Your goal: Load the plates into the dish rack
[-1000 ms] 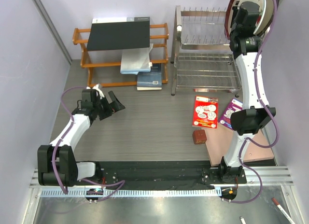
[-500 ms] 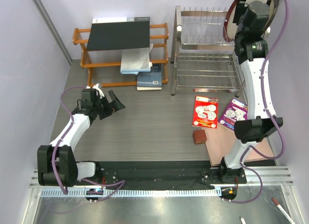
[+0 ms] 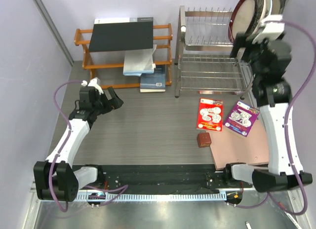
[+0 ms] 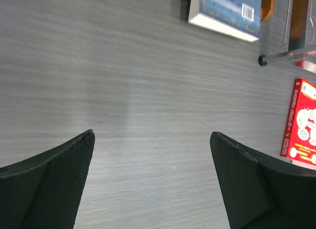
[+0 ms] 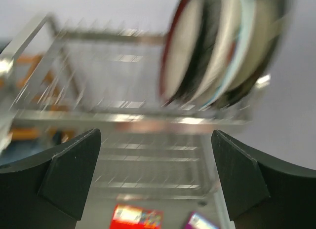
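The left hand (image 4: 152, 135) hangs released over the grey counter (image 4: 123, 81), fingers spread wide. Further back, the right hand (image 5: 155, 134) is also released and holds nothing, just in front of the dish rack (image 3: 207, 39). There the plates (image 3: 242, 17) stand on edge together at the top tier's right end.

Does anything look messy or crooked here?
Mostly tidy. The plates stand bunched at the right end of the top row of the dish rack. On the orange shelf, a pale book sticks out crookedly over the edge.

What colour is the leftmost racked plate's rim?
Maroon rim on that plate, clearest in the top external view.
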`<state>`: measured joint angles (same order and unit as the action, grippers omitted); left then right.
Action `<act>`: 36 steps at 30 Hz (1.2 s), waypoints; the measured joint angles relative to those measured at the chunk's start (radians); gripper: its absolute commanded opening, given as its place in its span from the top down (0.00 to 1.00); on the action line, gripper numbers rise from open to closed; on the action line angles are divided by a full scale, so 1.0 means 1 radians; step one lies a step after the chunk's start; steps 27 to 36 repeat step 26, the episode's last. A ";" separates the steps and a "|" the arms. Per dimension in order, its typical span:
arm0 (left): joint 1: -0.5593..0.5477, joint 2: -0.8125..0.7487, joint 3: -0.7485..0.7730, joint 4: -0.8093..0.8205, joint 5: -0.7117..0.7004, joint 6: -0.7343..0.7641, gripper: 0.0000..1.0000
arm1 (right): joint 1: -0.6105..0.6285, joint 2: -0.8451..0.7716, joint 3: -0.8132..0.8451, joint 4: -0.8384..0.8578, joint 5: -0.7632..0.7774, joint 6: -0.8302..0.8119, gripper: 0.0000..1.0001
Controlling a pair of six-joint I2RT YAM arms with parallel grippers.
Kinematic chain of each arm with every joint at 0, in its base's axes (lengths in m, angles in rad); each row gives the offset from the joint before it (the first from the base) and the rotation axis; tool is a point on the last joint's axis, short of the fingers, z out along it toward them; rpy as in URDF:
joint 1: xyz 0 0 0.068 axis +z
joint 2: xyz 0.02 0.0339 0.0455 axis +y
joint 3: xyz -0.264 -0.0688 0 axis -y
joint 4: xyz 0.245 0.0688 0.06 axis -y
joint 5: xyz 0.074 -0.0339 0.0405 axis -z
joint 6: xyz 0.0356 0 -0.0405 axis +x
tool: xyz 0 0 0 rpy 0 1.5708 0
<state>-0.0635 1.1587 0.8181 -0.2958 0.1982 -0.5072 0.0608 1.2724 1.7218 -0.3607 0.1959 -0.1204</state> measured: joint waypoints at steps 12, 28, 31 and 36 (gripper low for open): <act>-0.020 -0.004 0.201 -0.023 -0.065 0.217 0.01 | 0.295 -0.032 -0.680 -0.204 -0.161 0.139 0.00; -0.071 0.134 0.225 -0.062 -0.078 0.332 0.00 | 0.460 0.204 -0.565 -0.145 0.138 0.058 0.00; -0.071 0.134 0.225 -0.062 -0.078 0.332 0.00 | 0.460 0.204 -0.565 -0.145 0.138 0.058 0.00; -0.071 0.134 0.225 -0.062 -0.078 0.332 0.00 | 0.460 0.204 -0.565 -0.145 0.138 0.058 0.00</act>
